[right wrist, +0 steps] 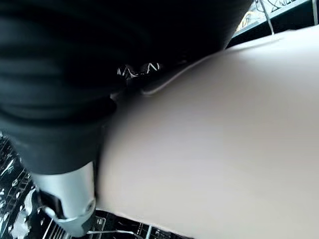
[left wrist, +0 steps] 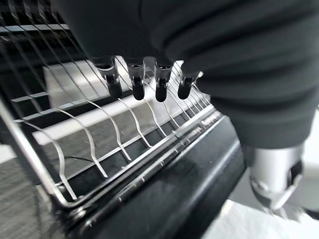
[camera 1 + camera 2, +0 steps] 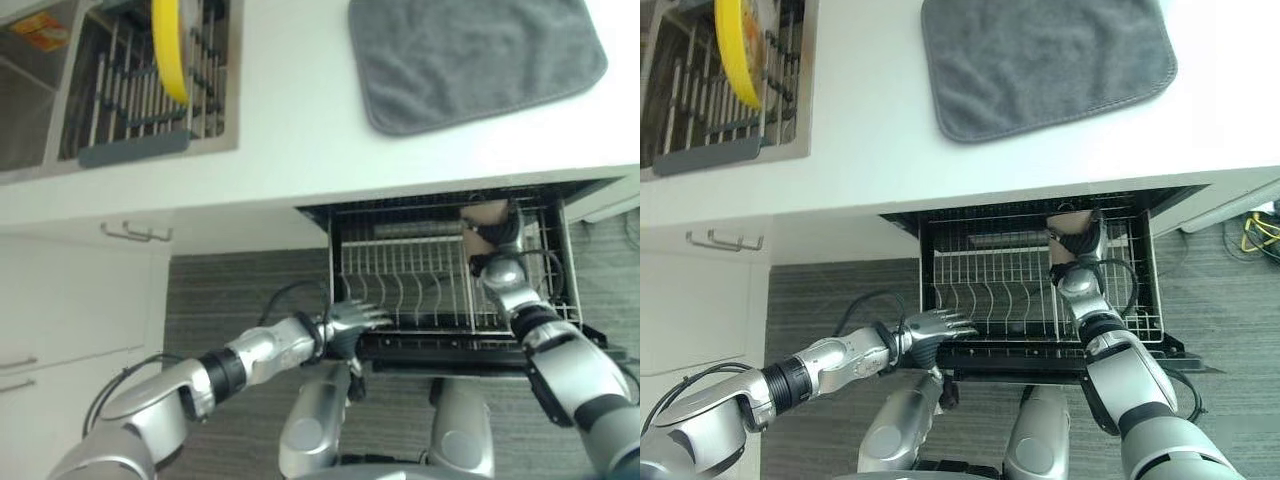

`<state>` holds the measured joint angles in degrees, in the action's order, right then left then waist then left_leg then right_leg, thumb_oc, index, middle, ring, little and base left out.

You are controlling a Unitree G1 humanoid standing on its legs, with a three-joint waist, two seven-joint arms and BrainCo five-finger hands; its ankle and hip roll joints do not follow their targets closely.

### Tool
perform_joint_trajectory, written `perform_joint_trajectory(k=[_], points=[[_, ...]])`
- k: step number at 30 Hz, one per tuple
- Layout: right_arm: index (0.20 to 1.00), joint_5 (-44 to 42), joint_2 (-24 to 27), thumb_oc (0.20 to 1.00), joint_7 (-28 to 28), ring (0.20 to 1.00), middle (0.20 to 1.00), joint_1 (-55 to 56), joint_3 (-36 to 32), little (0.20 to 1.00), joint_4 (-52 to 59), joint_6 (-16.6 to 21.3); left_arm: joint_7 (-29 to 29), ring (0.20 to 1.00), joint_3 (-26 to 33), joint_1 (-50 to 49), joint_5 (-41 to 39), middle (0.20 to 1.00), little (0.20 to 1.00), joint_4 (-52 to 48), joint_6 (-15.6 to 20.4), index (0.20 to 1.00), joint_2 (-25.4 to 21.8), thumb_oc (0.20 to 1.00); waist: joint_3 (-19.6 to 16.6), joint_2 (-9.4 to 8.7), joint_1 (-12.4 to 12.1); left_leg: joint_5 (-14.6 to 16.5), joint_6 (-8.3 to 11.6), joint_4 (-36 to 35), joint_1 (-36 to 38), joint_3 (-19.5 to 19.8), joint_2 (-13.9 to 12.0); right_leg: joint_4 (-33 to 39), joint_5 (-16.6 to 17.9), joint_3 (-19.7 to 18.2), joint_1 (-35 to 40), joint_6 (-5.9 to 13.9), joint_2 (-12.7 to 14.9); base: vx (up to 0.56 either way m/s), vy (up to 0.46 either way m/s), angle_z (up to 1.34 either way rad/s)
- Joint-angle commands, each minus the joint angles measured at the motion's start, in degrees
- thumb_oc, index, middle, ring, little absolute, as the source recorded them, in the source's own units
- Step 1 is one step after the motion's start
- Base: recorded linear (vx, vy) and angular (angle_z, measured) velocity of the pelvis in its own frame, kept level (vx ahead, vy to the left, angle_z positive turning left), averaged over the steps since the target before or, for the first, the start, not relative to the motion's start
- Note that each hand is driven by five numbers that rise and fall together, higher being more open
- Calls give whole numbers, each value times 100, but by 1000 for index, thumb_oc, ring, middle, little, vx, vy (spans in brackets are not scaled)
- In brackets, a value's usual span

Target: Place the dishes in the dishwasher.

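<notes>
The robot's right hand [image 3: 1080, 245] was letting go of a pale pink plate [image 1: 214, 144] at the back of the pulled-out dishwasher rack [image 3: 990, 285], fingers spread nearly fully open beside it. Its left hand [image 3: 352, 322] rested with straight, relaxed fingers [image 2: 159, 84] on the rack's front rim. A yellow plate [image 3: 170, 45] stood in the sink rack [image 3: 130, 100] at the worktop's [image 3: 290, 110] far left corner, a grey mat [image 3: 470, 55] at its far right.

Open tines across the middle of the dishwasher rack [image 3: 1010, 290]; front left edge blocked by left hand [image 3: 932, 331], back right corner by right hand [image 3: 1081, 243] releasing a pale plate [image 3: 1068, 225]; counter [image 3: 880, 150] overhanging the back
</notes>
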<state>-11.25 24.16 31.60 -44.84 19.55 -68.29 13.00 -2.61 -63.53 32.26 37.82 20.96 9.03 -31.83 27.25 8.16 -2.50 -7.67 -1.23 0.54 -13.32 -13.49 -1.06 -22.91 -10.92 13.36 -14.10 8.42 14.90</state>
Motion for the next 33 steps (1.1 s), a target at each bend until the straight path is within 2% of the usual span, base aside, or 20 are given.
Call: perform_joint_trajectory(k=[1,7,8,9,10,11,12,15,16,19,21,24,27,30,33], points=[[1000,0,74,1000,44,1000,1000,-257,1,1000,-102,-35,-72,1000,-223,-147,593,1000,1000,27,81,1000,7,1000,117,70,14,960,409,667,69,71,-51,577,635,56,-274,-25,-236,0,0,0],[1000,-464,-53,1000,65,1000,1000,-237,-46,1000,10,129,2,1000,-171,-173,648,1000,1000,34,29,1000,55,1000,71,31,33,933,408,607,118,61,-75,678,663,12,-210,-34,-273,-1,0,-1],[1000,-1010,-189,1000,147,1000,1000,-150,-220,1000,164,417,-2,1000,-124,-242,695,1000,1000,62,-67,1000,86,1000,31,-7,66,955,389,588,191,78,-78,668,624,-47,-153,-48,-315,34,44,2],[1000,-1245,-389,1000,397,1000,1000,64,-289,1000,610,698,-220,1000,-8,-366,759,1000,1000,142,-233,1000,104,1000,-43,-61,113,979,374,585,259,56,-88,700,613,-101,-82,-77,-344,59,45,-1],[1000,-1198,-498,1000,898,1000,1000,345,-370,1000,1137,742,-322,1000,132,-478,808,1000,1000,209,-337,1000,118,1000,-118,-130,178,1001,364,570,345,22,-105,805,637,-126,27,-83,-364,73,43,-2],[1000,-131,-433,1000,1947,1000,1000,580,-479,1000,1619,448,-335,1000,280,-678,842,1000,1000,63,-392,1000,42,1000,-214,-150,216,996,355,486,498,-62,-141,1004,717,-91,200,-65,-354,70,22,-9],[1000,195,-346,1000,2250,1000,1000,591,-503,1000,1814,274,-299,1000,349,-775,862,1000,1000,-60,-348,1000,-44,1000,-244,-132,208,996,356,460,539,-80,-142,1045,731,-70,247,-52,-346,52,26,-7],[1000,587,-211,1000,2468,1000,1000,580,-512,1000,1985,42,-262,1000,400,-860,873,1000,1000,-178,-268,1000,-142,1000,-264,-106,201,999,353,454,564,-92,-137,1049,719,-61,277,-47,-337,21,32,-6],[1000,875,-82,1000,2724,1000,1000,614,-403,1000,2124,-225,-292,1000,431,-970,883,1000,1000,-294,-214,1000,-249,1000,-268,-77,187,1008,347,486,554,-89,-128,1010,690,-48,280,-43,-322,28,44,-4],[1000,739,-65,1000,2732,1000,1000,718,-351,1000,2120,-108,-364,1000,442,-1045,925,1000,1000,-290,-196,1000,-273,1000,-261,-65,183,1024,334,505,549,-78,-120,999,671,-51,286,-53,-319,9,12,-1],[1000,746,-85,1000,2794,1000,1000,851,-329,1000,2136,152,-481,1000,472,-1124,993,1000,1000,-215,-160,1000,-282,1000,-246,-52,196,1031,325,517,538,-60,-112,996,657,-79,284,-66,-335,0,0,0],[1000,706,-156,1000,2797,1000,1000,924,-253,1000,2328,342,-752,1000,464,-1195,1062,1000,1000,95,-130,1000,-207,1000,-230,-75,227,1035,320,530,523,-53,-123,954,626,-125,256,-85,-365,0,0,0],[1000,475,-408,1000,2723,1000,1000,1370,-164,1000,3079,605,-1340,1000,647,-1411,1103,1000,1000,755,-99,1000,29,1000,-291,-253,333,1033,325,507,586,-104,-191,973,611,-187,304,-110,-441,0,0,0],[1000,274,-416,1000,2434,1000,1000,1935,-178,1000,3745,879,-1964,1000,961,-1548,949,1000,1000,1139,-97,1000,244,1000,-412,-380,429,1046,301,484,691,-174,-236,1023,614,-214,399,-119,-481,39,7,-2],[1000,56,-379,1000,1806,1000,1000,2504,-150,1000,4394,982,-2247,1000,1231,-1644,908,1000,1000,1277,43,1000,330,1000,-566,-471,529,1060,288,451,807,-251,-276,1067,605,-242,497,-115,-520,9,8,-1]])
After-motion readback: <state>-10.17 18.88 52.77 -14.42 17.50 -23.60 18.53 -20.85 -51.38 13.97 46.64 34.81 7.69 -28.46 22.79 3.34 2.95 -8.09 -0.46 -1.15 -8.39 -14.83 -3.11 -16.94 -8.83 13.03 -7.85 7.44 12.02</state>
